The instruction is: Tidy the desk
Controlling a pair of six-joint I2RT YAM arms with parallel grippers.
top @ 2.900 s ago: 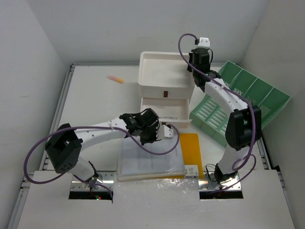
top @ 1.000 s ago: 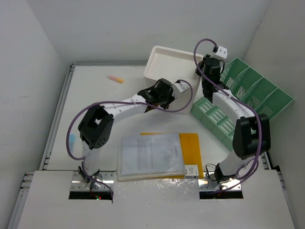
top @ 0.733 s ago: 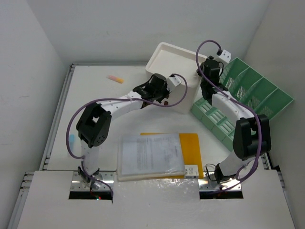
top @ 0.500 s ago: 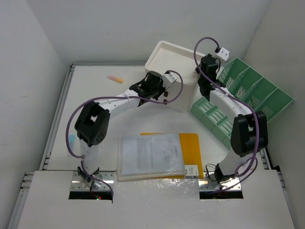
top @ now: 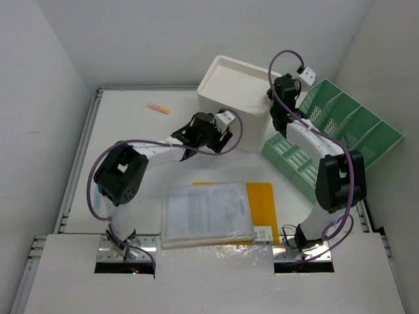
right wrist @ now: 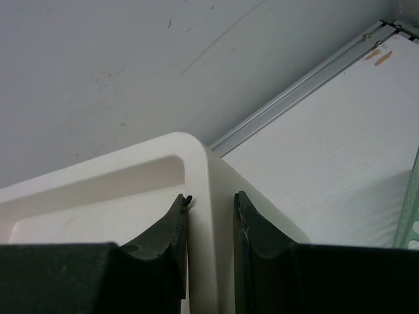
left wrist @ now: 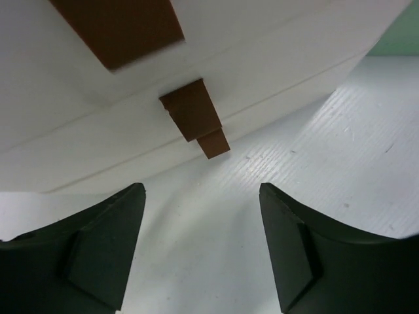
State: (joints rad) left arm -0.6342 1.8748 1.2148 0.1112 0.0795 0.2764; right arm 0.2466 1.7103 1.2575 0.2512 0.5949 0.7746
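Observation:
The white desk (top: 131, 131) carries a white drawer box (top: 237, 91), turned at an angle at the back. My left gripper (top: 221, 136) hovers open just in front of the box's face, nothing between its fingers (left wrist: 105, 242). In the left wrist view, two brown drawer handles (left wrist: 194, 118) show on that face, drawers flush, above the bare desk (left wrist: 314, 170). My right gripper (top: 275, 112) is shut on the box's top rim at its right corner. The right wrist view shows the rim wall (right wrist: 200, 157) pinched between the right gripper (right wrist: 211, 199) fingers.
A green slotted file rack (top: 330, 134) lies tilted right of the box. A paper stack (top: 206, 212) on a yellow folder (top: 263, 199) lies near the front, a small white block (top: 264, 234) beside it. A pink-orange stick (top: 158, 108) lies back left. A rail (right wrist: 301, 91) runs behind.
The box's bottom drawer, open earlier, is now flush. My left gripper has opened and drawn back left from the box's face. The right gripper has stayed on the rim.

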